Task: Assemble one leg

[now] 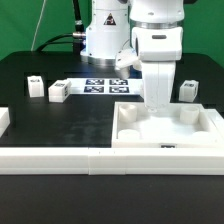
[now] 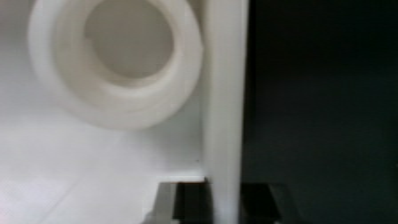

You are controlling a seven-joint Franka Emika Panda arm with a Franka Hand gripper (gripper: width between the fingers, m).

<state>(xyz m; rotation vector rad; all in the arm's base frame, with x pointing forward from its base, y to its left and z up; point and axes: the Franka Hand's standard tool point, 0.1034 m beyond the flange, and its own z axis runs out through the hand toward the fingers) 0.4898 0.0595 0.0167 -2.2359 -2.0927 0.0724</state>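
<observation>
The pincer [image 1: 160, 108] reaches straight down from the white wrist onto the far wall of the tray [image 1: 190, 140], near the middle of that wall's length. In the wrist view the pincer [image 2: 224, 205] is drawn in narrow around the tray wall [image 2: 222, 100], one dark finger [image 2: 178, 203] on each side and no gap showing, so its hold is on the tray and on no leg. Inside that wall lies the pale tray floor with a round socket [image 2: 116, 60]; outside it lies bare black table [image 2: 329, 100]. In the exterior view the tray sits low on the exterior view's right, and its front edge is close against a long white rail [image 1: 50, 160] that runs along the near side of the table [image 1: 70, 125]. The nearest leg [image 1: 188, 90] lies on its side on the table just beyond the tray's far wall, to the exterior view's right of the arm and apart from it. A second leg [image 1: 58, 91] and a third leg [image 1: 35, 85] lie well apart on the exterior view's left, with open black table between them and the tray. The marker board [image 1: 105, 85] lies flat behind the tray, just beside the arm on the exterior view's left, in front of the robot's base [image 1: 100, 35].
</observation>
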